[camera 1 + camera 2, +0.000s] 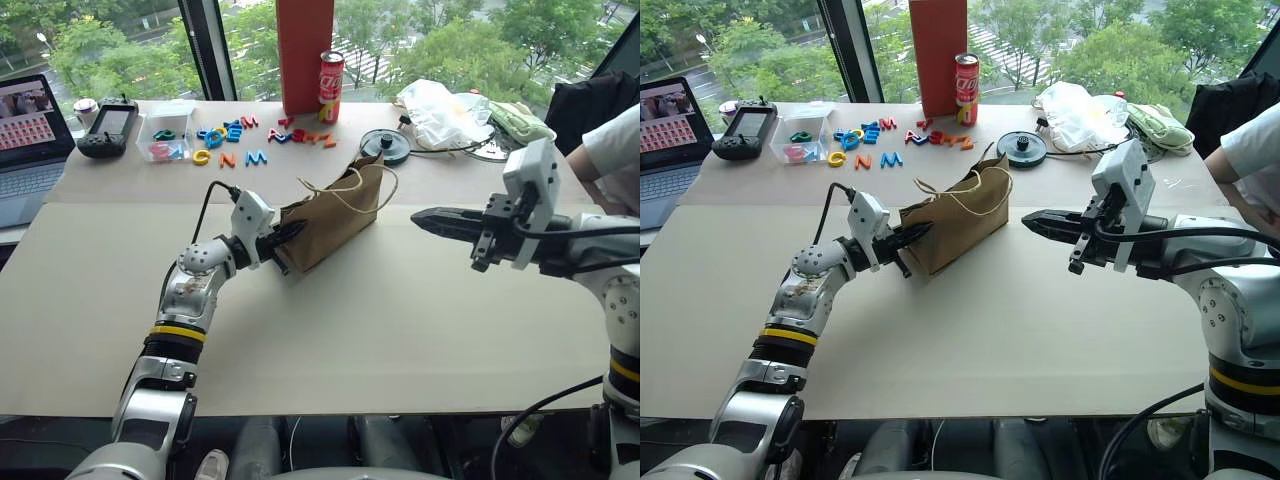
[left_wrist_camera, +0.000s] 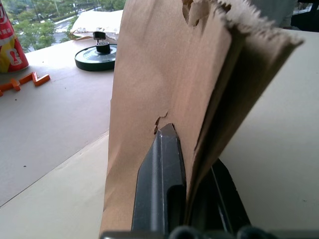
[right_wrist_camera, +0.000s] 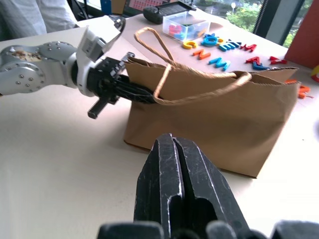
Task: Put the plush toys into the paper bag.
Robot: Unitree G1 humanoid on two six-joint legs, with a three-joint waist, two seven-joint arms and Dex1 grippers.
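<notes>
The brown paper bag stands upright on the beige table, mouth up, its twine handles flopped over the rim. My left gripper is shut on the bag's near left edge, with the paper wall pinched between its fingers. My right gripper hovers above the table to the right of the bag, pointing at it, shut with nothing in it. The right wrist view shows the bag just beyond its tips. The plush toys are out of view.
Behind the bag lie colourful plastic letters, a clear box, a soda can, a red box and a black disc. A clear plastic bag and pale green cloth sit back right. A person's sleeve shows at the right.
</notes>
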